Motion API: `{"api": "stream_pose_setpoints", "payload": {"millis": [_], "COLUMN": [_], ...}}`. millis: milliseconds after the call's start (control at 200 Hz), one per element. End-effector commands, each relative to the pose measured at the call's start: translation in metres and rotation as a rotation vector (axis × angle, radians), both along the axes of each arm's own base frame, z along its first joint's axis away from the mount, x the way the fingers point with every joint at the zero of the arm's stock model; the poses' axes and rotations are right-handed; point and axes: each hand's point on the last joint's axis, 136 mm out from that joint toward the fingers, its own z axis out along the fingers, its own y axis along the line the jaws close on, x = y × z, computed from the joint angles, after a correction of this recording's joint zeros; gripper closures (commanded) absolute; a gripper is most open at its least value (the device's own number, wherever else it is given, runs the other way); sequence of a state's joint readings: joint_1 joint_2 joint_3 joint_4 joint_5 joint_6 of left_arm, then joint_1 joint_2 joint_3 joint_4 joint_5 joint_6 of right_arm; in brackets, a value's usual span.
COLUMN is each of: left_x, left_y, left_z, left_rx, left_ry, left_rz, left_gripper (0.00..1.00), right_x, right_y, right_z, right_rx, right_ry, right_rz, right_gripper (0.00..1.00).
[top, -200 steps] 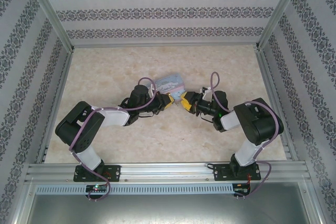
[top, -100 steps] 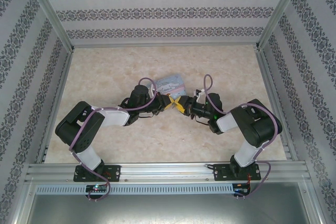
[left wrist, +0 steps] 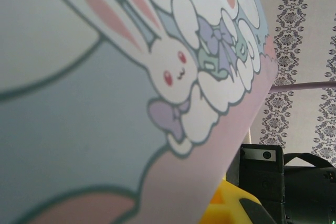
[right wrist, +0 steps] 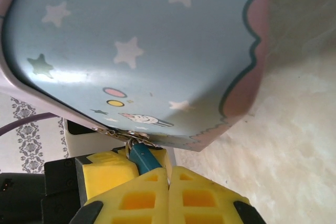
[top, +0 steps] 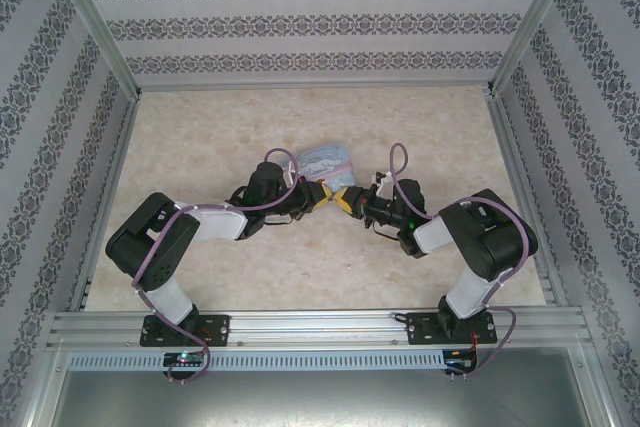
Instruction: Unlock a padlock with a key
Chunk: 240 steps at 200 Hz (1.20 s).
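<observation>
Progress: early, unlocking not done | padlock hangs at tin hasp, mid-bench | left gripper: jaws apparently pinching padlock | right gripper: jaws pressed together just beside it, key not discernible | remaining: insert, turn, release shackle

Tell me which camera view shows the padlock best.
The right wrist view: the padlock, teal-bodied, hangs at the lower edge of the tin box, seen close up. In the top external view it is too small to make out beside the box. The left wrist view faces the box's cartoon print instead.
</observation>
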State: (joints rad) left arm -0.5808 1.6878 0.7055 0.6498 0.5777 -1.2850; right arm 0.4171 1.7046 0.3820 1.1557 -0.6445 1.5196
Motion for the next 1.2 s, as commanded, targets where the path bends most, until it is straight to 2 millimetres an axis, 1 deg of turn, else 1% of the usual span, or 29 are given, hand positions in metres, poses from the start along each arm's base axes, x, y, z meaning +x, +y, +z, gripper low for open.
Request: {"api": "stream_pose_setpoints", "payload": {"millis": [0,95,165,210,325,360,415,490,585,670,709,744,789,864,879,944,1049,1089,1104,1109,1129,1194], "left_x": [0.004,0.003,0.002,0.001,-0.004,-0.005,-0.007,-0.006,-0.002,0.004,0.008,0.012,0.016,0.021,0.022,0.023,0.022,0.021,0.021,0.020,0.020,0.017], "left_y": [-0.004,-0.005,-0.007,-0.009,-0.018,-0.020,-0.021,-0.019,-0.015,-0.005,0.001,0.004,0.007,0.010,0.010,0.011,0.009,0.009,0.008,0.009,0.009,0.008], "left_z": [0.012,0.013,0.013,0.013,0.013,0.013,0.012,0.009,0.002,-0.009,-0.013,-0.016,-0.017,-0.019,-0.019,-0.019,-0.016,-0.015,-0.015,-0.015,-0.015,-0.013], "left_rx": [-0.022,-0.026,-0.035,-0.044,-0.059,-0.061,-0.062,-0.048,-0.013,0.040,0.060,0.068,0.073,0.075,0.076,0.084,0.093,0.097,0.099,0.100,0.103,0.114], "left_ry": [-0.028,-0.030,-0.029,-0.027,-0.018,-0.017,-0.013,-0.005,0.013,0.034,0.041,0.041,0.042,0.039,0.039,0.040,0.032,0.031,0.030,0.032,0.029,0.028], "left_rz": [-0.022,-0.028,-0.040,-0.050,-0.092,-0.103,-0.109,-0.095,-0.065,-0.012,0.012,0.027,0.036,0.044,0.041,0.034,0.007,-0.003,-0.009,-0.009,-0.015,-0.034], "left_gripper": [1.00,1.00,1.00,1.00,1.00,1.00,1.00,1.00,1.00,1.00,1.00,1.00,1.00,1.00,1.00,1.00,1.00,1.00,1.00,1.00,1.00,1.00], "right_x": [-0.002,0.001,0.006,0.010,0.023,0.026,0.027,0.029,0.029,0.028,0.026,0.023,0.018,0.010,0.008,0.003,-0.005,-0.009,-0.008,-0.010,-0.012,-0.015], "right_y": [0.002,0.003,0.006,0.011,0.030,0.034,0.038,0.037,0.030,0.016,0.008,-0.001,-0.011,-0.029,-0.032,-0.040,-0.043,-0.043,-0.042,-0.044,-0.043,-0.044], "right_z": [0.004,0.007,0.014,0.022,0.051,0.056,0.058,0.052,0.044,0.034,0.026,0.020,0.012,0.003,-0.001,-0.003,-0.005,-0.007,-0.004,-0.008,-0.008,-0.006], "right_rx": [0.006,0.014,0.034,0.056,0.106,0.109,0.108,0.098,0.088,0.052,0.023,-0.002,-0.038,-0.085,-0.096,-0.123,-0.202,-0.265,-0.286,-0.300,-0.339,-0.468], "right_ry": [-0.033,-0.037,-0.045,-0.058,-0.111,-0.117,-0.120,-0.110,-0.098,-0.089,-0.078,-0.074,-0.060,-0.051,-0.042,-0.042,-0.062,-0.072,-0.098,-0.081,-0.095,-0.153], "right_rz": [0.004,0.001,-0.002,0.000,0.027,0.035,0.044,0.042,0.033,0.015,0.005,-0.001,0.000,-0.006,-0.003,-0.002,0.028,0.049,0.056,0.059,0.072,0.111], "right_gripper": [1.00,1.00,1.00,1.00,1.00,1.00,1.00,1.00,1.00,0.73,0.63,0.58,0.54,0.52,0.52,0.51,0.51,0.51,0.51,0.51,0.51,0.51]}}
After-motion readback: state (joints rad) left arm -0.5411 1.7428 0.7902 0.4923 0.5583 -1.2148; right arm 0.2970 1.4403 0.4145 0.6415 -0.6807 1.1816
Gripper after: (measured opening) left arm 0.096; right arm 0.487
